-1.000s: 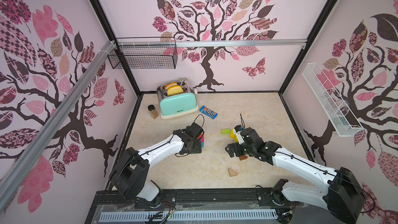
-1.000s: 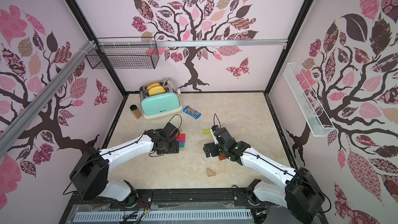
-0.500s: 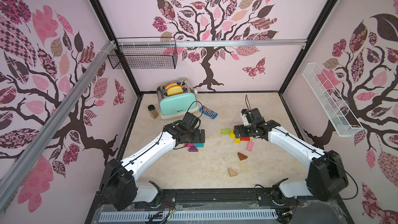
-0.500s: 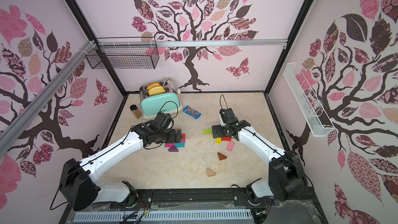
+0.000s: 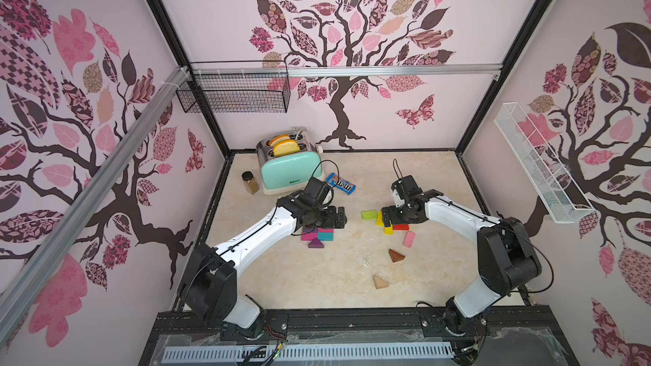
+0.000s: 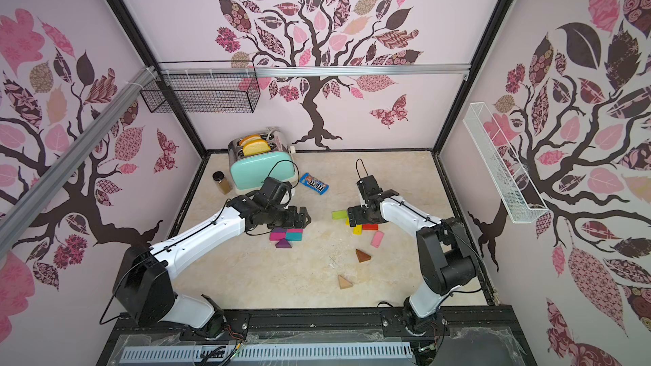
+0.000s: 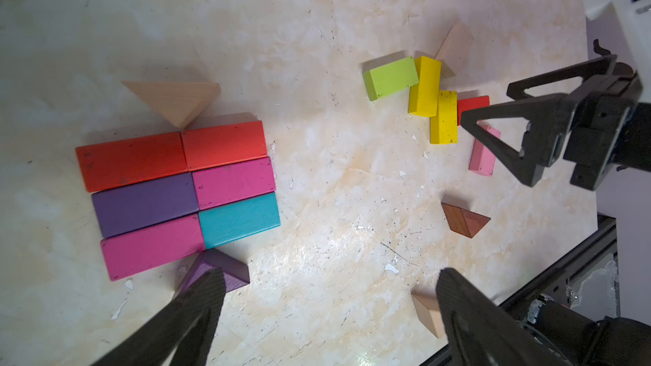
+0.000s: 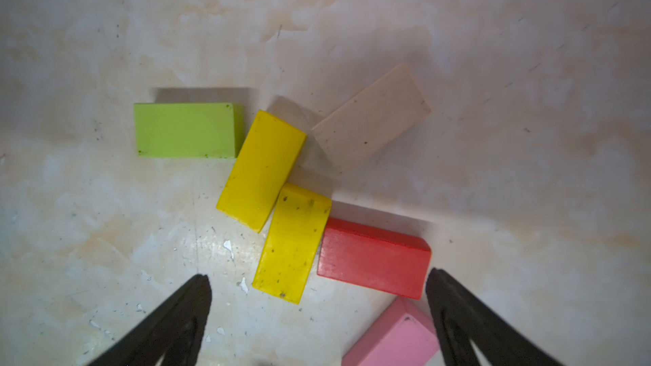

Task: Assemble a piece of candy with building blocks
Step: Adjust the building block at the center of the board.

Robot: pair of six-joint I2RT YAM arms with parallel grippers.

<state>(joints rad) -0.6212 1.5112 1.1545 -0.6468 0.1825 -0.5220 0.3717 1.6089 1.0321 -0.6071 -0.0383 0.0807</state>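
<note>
The building blocks lie in two groups. A flat slab of red, purple, magenta and teal rectangles (image 7: 183,188) has a tan triangle (image 7: 176,100) at one long side and a purple triangle (image 7: 218,269) at the other. My left gripper (image 7: 329,276) hangs open just above and beside it (image 5: 338,216), holding nothing. A loose pile holds a green block (image 8: 186,130), two yellow ones (image 8: 262,169), a tan rectangle (image 8: 370,117), a red one (image 8: 373,258) and a pink one (image 8: 391,339). Over that pile my right gripper (image 8: 318,278) is open and empty (image 5: 385,218).
A brown triangle (image 5: 396,255) and a tan triangle (image 5: 379,281) lie alone nearer the front. At the back left stand a mint toaster (image 5: 289,170), a small jar (image 5: 250,182) and a blue M&M's packet (image 5: 341,184). A wire basket (image 5: 232,95) hangs on the back wall.
My left gripper has opened wider and drawn back from the slab, and the purple triangle now shows beside it. The right gripper has moved from the front of the loose pile to above it.
</note>
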